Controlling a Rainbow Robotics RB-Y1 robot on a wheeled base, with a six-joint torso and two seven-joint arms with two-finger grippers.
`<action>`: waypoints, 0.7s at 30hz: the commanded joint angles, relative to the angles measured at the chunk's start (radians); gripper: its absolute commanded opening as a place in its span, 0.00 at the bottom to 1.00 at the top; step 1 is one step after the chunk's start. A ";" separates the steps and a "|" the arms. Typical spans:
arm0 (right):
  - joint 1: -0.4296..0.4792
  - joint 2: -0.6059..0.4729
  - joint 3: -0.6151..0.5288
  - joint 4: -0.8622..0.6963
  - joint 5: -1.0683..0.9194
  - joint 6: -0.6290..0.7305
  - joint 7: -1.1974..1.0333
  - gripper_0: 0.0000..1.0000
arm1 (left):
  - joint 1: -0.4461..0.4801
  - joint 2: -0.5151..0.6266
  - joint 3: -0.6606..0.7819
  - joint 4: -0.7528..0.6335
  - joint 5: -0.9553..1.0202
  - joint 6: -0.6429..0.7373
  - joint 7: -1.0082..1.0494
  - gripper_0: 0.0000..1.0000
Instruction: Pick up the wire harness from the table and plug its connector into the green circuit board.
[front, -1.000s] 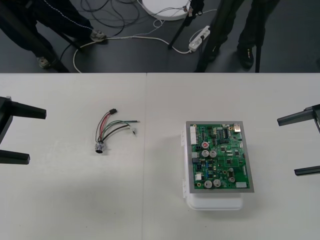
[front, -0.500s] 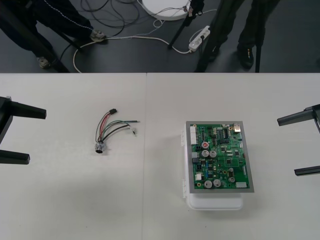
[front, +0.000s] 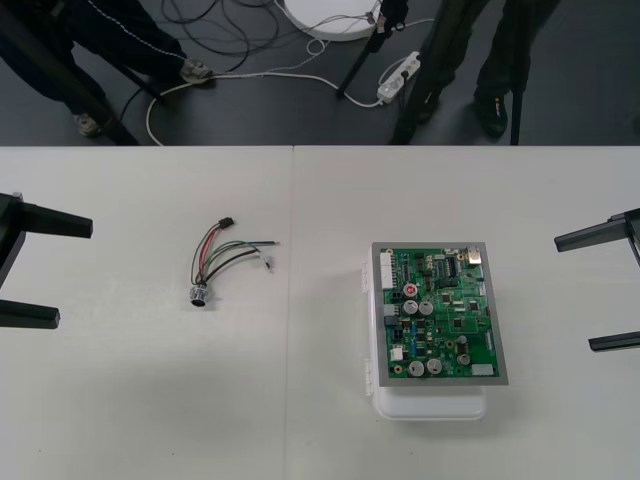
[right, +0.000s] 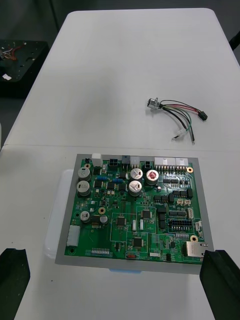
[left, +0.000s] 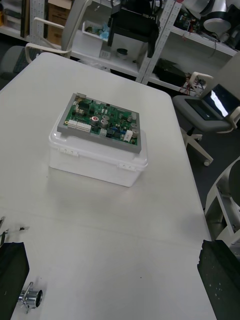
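Wire harness (front: 225, 258) laid on table (front: 300, 430), left of green circuit board (front: 438, 313); left gripper (front: 74, 273), right gripper (front: 573, 292) parked wide-spread at sides.

The table (front: 150, 400) is a pale, smooth, matt surface. The circuit board (front: 437, 315) has a green lacquered face with a slight sheen, bright silver-topped capacitors (front: 426, 307) and a dull grey frame (front: 377, 330). Its white base (front: 430, 405) looks like smooth, faintly glossy plastic. At nine o'clock from the board, the harness (front: 222, 255) has thin plastic-sheathed wires (front: 240, 243), a black plastic plug (front: 227, 222) and a shiny metal socket (front: 200, 293). The left gripper (front: 72, 272) and right gripper (front: 575, 293) have matt black fingers.
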 joint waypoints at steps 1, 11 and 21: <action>-0.022 0.012 -0.035 -0.020 -0.003 0.007 -0.006 1.00 | -0.032 0.040 0.020 -0.023 0.000 -0.039 -0.026 1.00; -0.022 0.012 -0.035 -0.020 -0.003 0.007 -0.006 1.00 | -0.009 -0.018 -0.002 -0.005 -0.049 -0.039 -0.022 1.00; -0.022 0.012 -0.035 -0.020 -0.003 0.007 -0.006 1.00 | -0.046 -0.032 -0.002 -0.005 -0.129 -0.039 0.015 1.00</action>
